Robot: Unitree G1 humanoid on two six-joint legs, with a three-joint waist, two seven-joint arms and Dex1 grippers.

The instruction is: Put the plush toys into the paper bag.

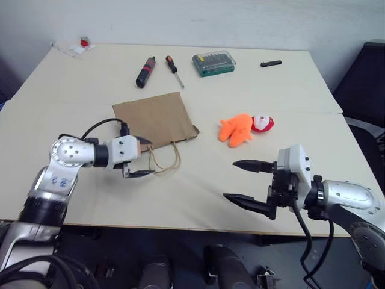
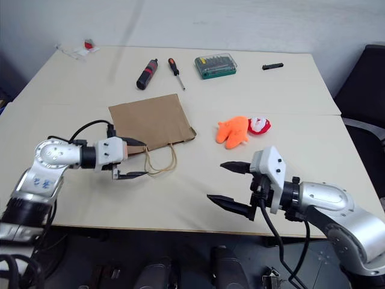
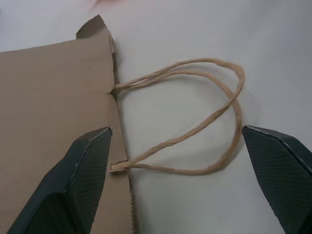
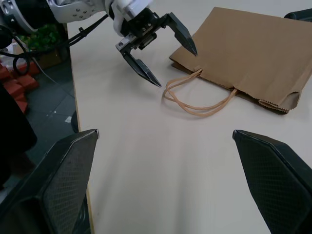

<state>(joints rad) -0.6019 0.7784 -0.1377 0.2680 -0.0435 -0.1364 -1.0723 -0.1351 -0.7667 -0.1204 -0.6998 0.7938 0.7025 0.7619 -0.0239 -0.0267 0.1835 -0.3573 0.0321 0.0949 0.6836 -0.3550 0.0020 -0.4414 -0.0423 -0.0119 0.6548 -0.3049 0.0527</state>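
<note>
While the paper bag point(image 1: 155, 120) lies flat on the counter point(image 1: 198, 186), the left end effector point(image 1: 143, 158) is held spread at its cord handles point(image 1: 165, 160). The right end effector point(image 1: 242, 180) is spread, empty. Beside the bag the orange plush toy point(image 1: 236, 129) is touched by the red-and-white one point(image 1: 262, 123).

Beige table point(image 1: 198, 180) — flat paper bag point(image 1: 153, 119), plush toys point(image 1: 245, 128), screwdrivers point(image 1: 160, 69), bit case point(image 1: 213, 64).

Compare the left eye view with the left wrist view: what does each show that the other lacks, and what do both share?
Left eye alone: the orange plush toy, the red and white plush toy, the tools at the table's far side, the open right gripper. Left wrist alone: the bag's zigzag-cut mouth edge. Both: the flat paper bag, its cord handles, the open left gripper.
</note>
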